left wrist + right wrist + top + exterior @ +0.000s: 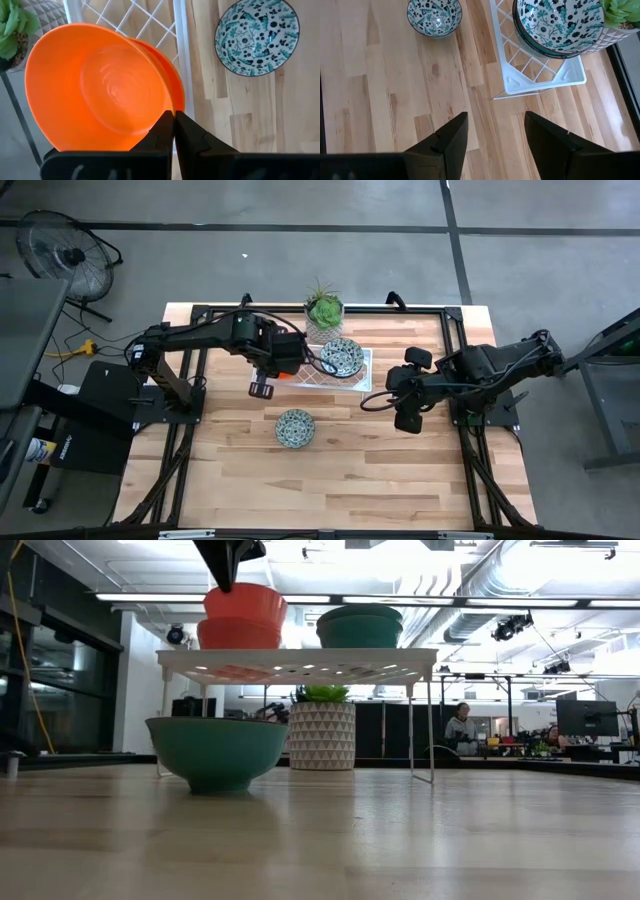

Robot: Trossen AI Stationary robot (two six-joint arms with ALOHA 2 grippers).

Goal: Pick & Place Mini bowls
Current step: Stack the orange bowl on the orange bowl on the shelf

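The orange bowls (pixel 100 85) are what matters here: two of them nested, sitting on top of the white wire rack (pixel 362 376) near the far edge of the table (pixel 400 470). The left hand (pixel 173 131) is right on them, fingers pressed together on the rim of the top bowl, so it's pinching that rim. In the low view the stack sits at one end of the rack top with the hand coming down from above.

At the rack's other end there's a stack of speckled bowls (pixel 342 357). One more speckled bowl (pixel 295 428) sits alone on the table, toward the near edge from the rack. The left hand is the closer one to it, I'd guess.

The right hand (pixel 495 132) hovers over bare wood toward the right edge, fingers spread, holding nothing.

The potted plant (pixel 324 310) is behind the rack. No readable writing or brand marks that I can find.
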